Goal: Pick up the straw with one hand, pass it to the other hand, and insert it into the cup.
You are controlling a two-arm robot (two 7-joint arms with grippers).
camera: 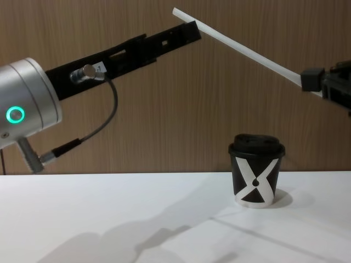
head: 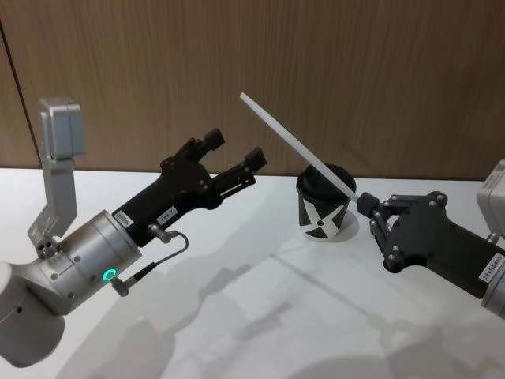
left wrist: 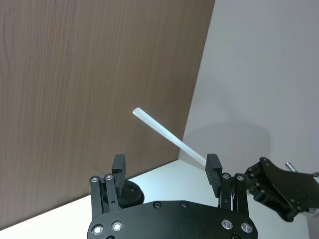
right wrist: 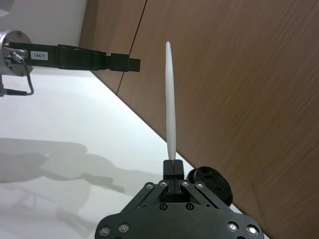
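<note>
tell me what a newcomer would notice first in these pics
The white straw slants through the air, its lower end pinched in the right hand. The left hand, on a silver wrist with a green ring, hangs open near the straw's upper tip. Below them the black lidded cup stands on the white table.

Head looks down, chest level; share cup [head: 323,207].
</note>
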